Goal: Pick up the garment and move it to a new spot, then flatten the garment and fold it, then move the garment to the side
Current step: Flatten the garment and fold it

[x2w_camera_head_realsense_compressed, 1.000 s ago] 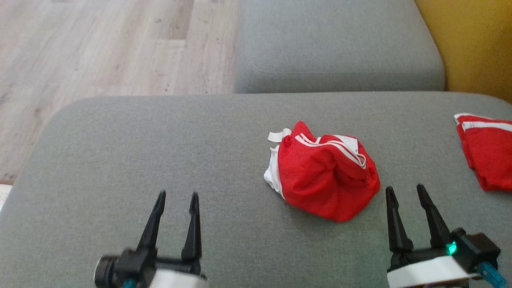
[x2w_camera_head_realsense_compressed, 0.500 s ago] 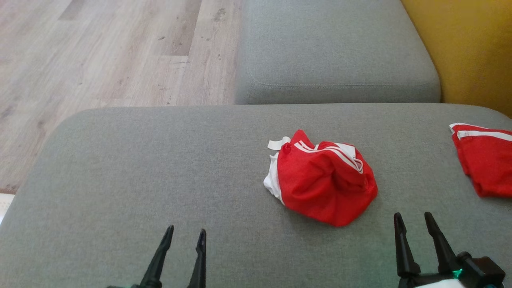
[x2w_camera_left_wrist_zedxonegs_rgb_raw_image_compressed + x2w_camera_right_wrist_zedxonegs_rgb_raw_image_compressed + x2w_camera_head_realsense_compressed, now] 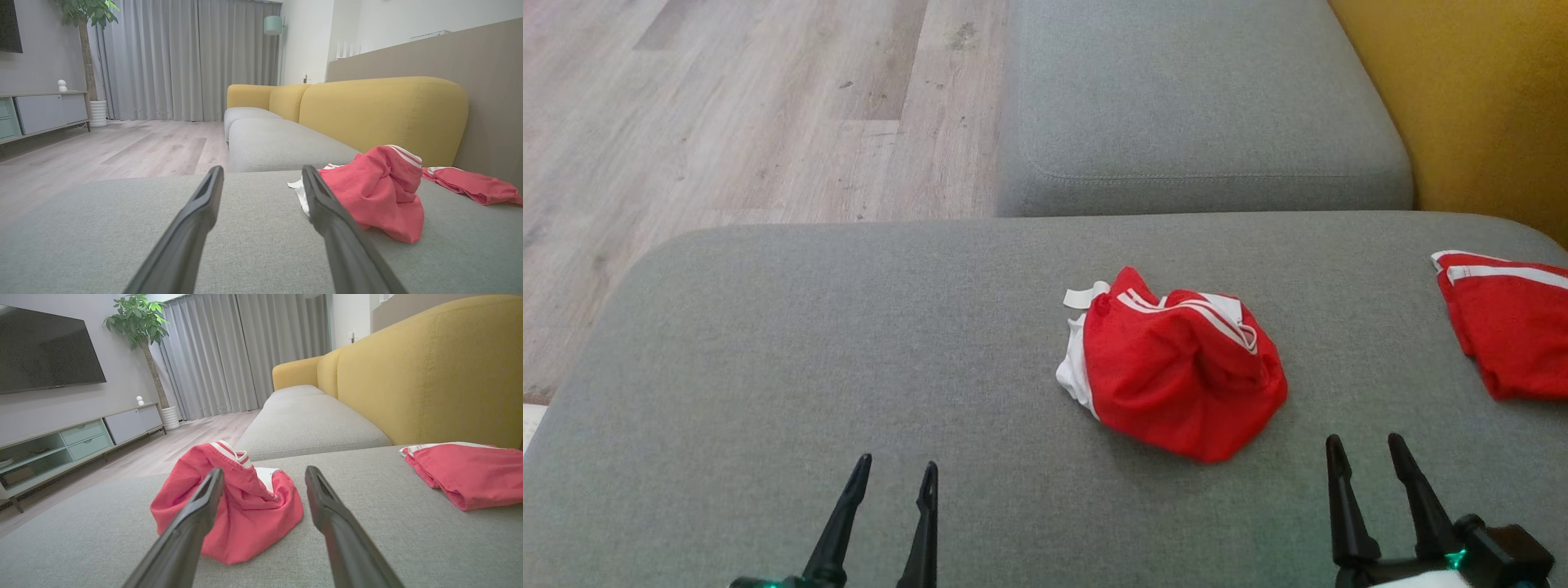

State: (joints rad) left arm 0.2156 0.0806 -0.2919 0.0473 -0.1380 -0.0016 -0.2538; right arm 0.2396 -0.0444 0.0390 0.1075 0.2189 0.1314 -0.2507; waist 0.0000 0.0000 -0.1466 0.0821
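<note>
A crumpled red garment (image 3: 1176,371) with white stripes and a white lining lies in a heap on the grey seat cushion (image 3: 809,367); it also appears in the left wrist view (image 3: 376,192) and the right wrist view (image 3: 241,506). My left gripper (image 3: 894,472) stands open near the front edge, well to the left of the garment, holding nothing. My right gripper (image 3: 1365,447) is open just in front and to the right of the heap, not touching it. Nothing sits between either pair of fingers.
A second red garment (image 3: 1507,322) with white trim lies folded at the cushion's right edge. Another grey cushion (image 3: 1201,106) lies beyond, with the yellow backrest (image 3: 1486,106) at right. Wood floor (image 3: 727,114) drops off past the left edge.
The head view has tilted, so both grippers sit lower in the picture. The garment lies in the same heap. Both grippers stay open.
</note>
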